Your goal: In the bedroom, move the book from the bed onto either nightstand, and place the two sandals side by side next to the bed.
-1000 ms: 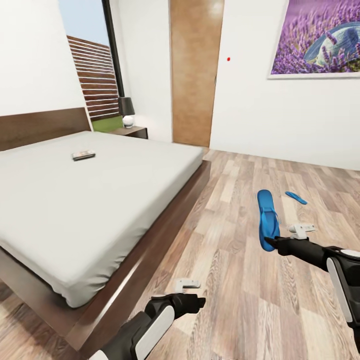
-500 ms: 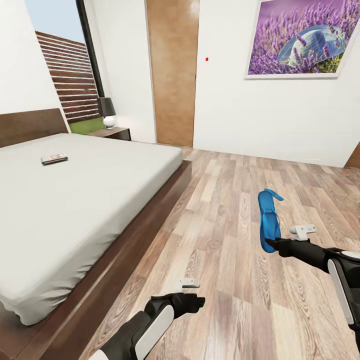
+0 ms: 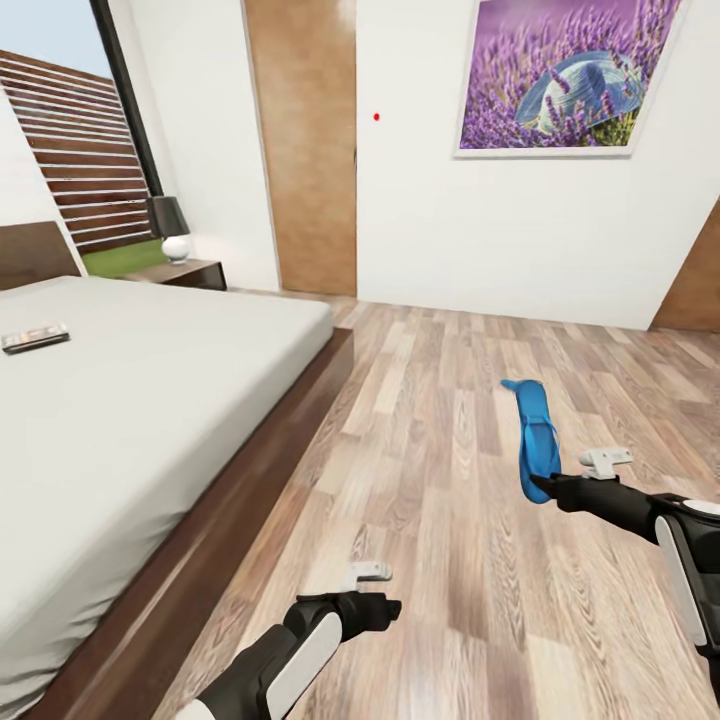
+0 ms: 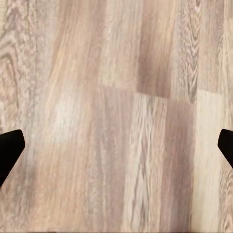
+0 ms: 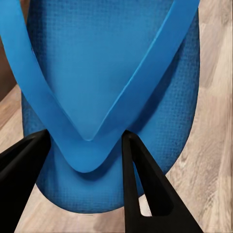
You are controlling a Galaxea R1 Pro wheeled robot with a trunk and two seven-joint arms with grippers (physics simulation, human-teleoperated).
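In the head view my right gripper is shut on the toe end of a bright blue sandal and holds it above the wooden floor, heel pointing away. The right wrist view has the sandal between the black fingers. A blue tip of the other sandal peeks out on the floor behind the held one. The book lies on the bed at the far left. The nightstand stands beyond the bed. My left gripper hangs open and empty over floor planks.
A black lamp stands on the nightstand by the window. A wooden door and a lavender picture are on the far wall. Open wooden floor stretches between the bed's brown frame and that wall.
The camera has turned right, so the bed, book and nightstand have slid left in the picture. Both arms keep their pose, and the sandal stays in the right gripper.
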